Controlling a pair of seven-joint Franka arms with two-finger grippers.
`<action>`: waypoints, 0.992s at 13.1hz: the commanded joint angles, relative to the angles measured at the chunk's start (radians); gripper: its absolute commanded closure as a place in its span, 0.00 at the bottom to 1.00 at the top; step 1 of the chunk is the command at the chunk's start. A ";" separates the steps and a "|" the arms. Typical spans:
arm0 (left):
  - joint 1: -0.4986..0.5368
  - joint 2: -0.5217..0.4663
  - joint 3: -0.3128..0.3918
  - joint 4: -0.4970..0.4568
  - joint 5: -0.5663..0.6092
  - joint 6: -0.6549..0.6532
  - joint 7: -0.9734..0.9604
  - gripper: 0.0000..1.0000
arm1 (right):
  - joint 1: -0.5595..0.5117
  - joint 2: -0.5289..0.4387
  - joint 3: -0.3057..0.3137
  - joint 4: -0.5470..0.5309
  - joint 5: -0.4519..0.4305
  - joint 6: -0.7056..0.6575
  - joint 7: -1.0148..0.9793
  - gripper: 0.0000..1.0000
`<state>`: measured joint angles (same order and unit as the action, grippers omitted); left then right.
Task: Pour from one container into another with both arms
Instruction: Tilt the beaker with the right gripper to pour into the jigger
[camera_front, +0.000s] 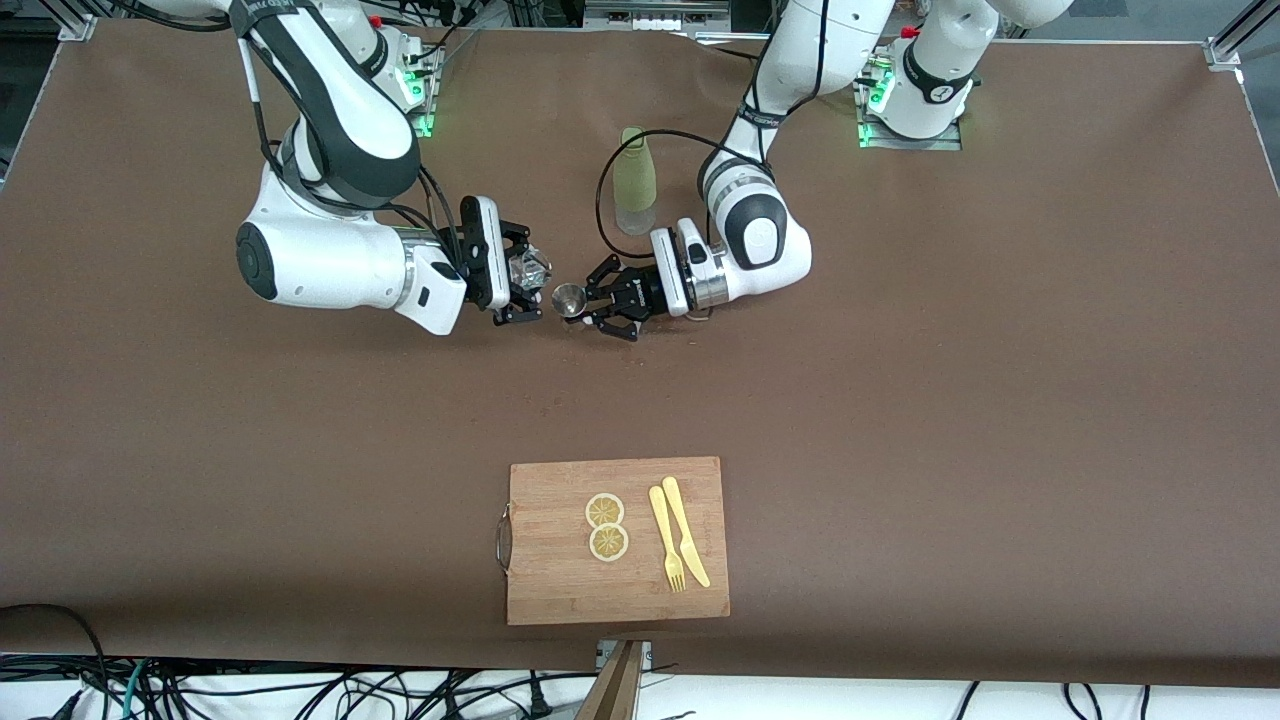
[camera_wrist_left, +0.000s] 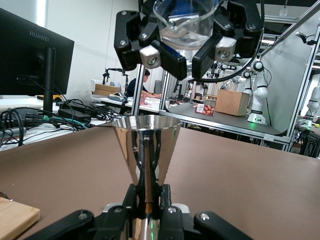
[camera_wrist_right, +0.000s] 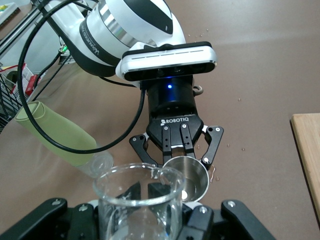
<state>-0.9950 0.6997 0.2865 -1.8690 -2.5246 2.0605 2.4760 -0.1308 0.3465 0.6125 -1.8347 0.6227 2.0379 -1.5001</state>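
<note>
Both arms meet over the middle of the counter (camera_front: 900, 400). My right tool (camera_front: 522, 285) grips a glass beaker (camera_front: 528, 268), my left tool (camera_front: 603, 300) a steel cup (camera_front: 567, 298). I judge pouring hasn't started.

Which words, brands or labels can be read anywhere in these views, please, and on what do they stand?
"ROBOTIQ": on the left gripper, shut on the metal jigger.
"HUAWEI": on the black monitor off the table.
Small print on the arms in the front view is too small to read.
</note>
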 joint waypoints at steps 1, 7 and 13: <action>-0.039 -0.029 0.017 -0.025 -0.065 0.016 0.001 1.00 | -0.003 -0.056 0.010 -0.032 -0.035 0.004 0.056 1.00; -0.068 -0.031 0.017 -0.024 -0.112 0.033 0.001 1.00 | 0.013 -0.075 0.010 -0.032 -0.103 -0.021 0.116 1.00; -0.070 -0.032 0.019 -0.019 -0.117 0.044 -0.008 1.00 | 0.017 -0.089 0.012 -0.058 -0.121 -0.021 0.115 1.00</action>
<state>-1.0365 0.6954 0.2889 -1.8691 -2.5531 2.0851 2.4557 -0.1115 0.2948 0.6198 -1.8705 0.5153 2.0212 -1.4068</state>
